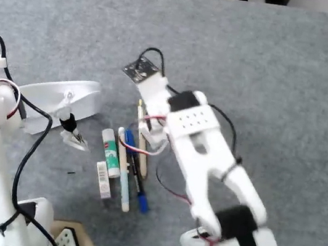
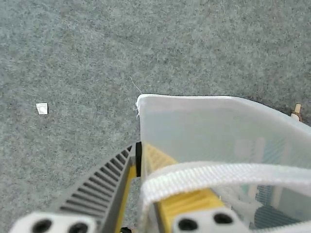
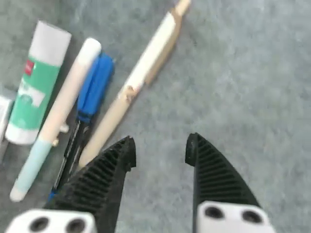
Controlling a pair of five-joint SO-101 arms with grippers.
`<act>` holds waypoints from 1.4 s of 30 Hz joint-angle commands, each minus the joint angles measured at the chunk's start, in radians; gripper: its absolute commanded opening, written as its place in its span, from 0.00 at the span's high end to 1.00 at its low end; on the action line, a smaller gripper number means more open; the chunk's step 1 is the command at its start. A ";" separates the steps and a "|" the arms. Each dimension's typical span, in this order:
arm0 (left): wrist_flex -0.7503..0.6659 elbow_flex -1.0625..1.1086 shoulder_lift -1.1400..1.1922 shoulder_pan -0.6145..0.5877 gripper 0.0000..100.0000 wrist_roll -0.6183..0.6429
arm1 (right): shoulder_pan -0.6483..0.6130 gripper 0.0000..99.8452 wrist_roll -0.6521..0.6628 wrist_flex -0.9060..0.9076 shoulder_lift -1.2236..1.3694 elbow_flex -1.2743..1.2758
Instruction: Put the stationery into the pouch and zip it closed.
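The right gripper (image 3: 160, 148) hung over the table (image 1: 282, 85) with its fingers apart, nothing between them but bare grey felt. The beige pen (image 3: 141, 82) lay just beside one finger, outside the gap, with its long axis slanting away from the gripper. The pen was therefore not yet straddled. By my judgement the gripper would need to shift sideways toward it before closing across its barrel.

Beyond the beige pen lay the blue pen (image 3: 95, 90), a white pen with a pale blue end (image 3: 63, 116) and the glue stick (image 3: 36, 97), all roughly parallel and close together. The right arm was plainly the nearer to this row.

The left gripper (image 2: 138, 162) was clamped on the edge of the white mesh pouch (image 2: 209, 131), with one finger outside and the yellow one showing through the mesh. It held the pouch beside the row.

In the high view the right arm covered part of the beige pen. I could not tell how wide the pouch mouth stood.
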 commanded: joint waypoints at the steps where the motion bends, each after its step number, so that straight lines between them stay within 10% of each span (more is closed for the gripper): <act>1: -0.015 0.025 0.017 -0.005 0.97 0.014 | -0.037 0.79 -0.029 0.021 0.131 -0.186; 24: -0.015 0.028 0.017 -0.007 0.97 0.015 | -0.072 0.82 -0.043 0.408 0.987 -1.236; 29: -0.015 0.028 0.017 -0.007 0.97 0.015 | -0.060 0.99 -0.043 0.485 1.075 -1.372; 42: -0.014 0.030 0.017 -0.007 0.97 0.015 | -0.014 0.99 -0.069 0.578 0.958 -1.549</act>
